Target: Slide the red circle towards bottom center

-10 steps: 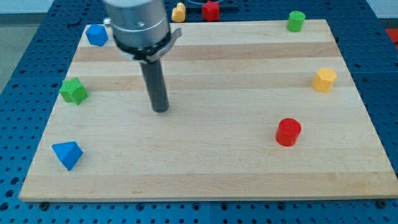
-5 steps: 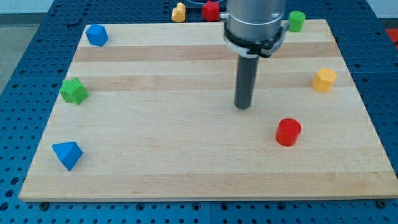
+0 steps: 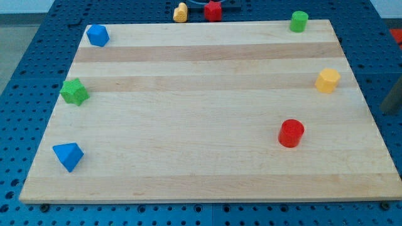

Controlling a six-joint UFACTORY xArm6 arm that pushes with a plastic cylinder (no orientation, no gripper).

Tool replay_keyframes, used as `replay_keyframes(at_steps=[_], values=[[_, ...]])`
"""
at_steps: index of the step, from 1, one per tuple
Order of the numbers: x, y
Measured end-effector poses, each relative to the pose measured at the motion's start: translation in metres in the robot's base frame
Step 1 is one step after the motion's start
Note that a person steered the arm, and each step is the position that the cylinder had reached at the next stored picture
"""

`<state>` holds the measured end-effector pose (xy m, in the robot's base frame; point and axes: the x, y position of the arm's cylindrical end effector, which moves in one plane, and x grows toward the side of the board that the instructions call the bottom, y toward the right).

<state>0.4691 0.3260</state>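
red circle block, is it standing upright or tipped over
Upright. The red circle stands on the wooden board with its flat round top facing up. My tip is hardly in view: only a dark sliver at the view's right edge.

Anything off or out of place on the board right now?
Two blocks sit off the wooden board, past its top edge on the blue pegboard: a yellow block and a red block. My tip is barely in view; only a dark sliver shows at the view's right edge, well right of the red circle. Nothing toppled or damaged.
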Motion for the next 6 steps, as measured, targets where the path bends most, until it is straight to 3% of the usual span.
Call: replay_keyframes(at_steps=[4,6], values=[[0.001,-0.211],[0.02,-0.273]])
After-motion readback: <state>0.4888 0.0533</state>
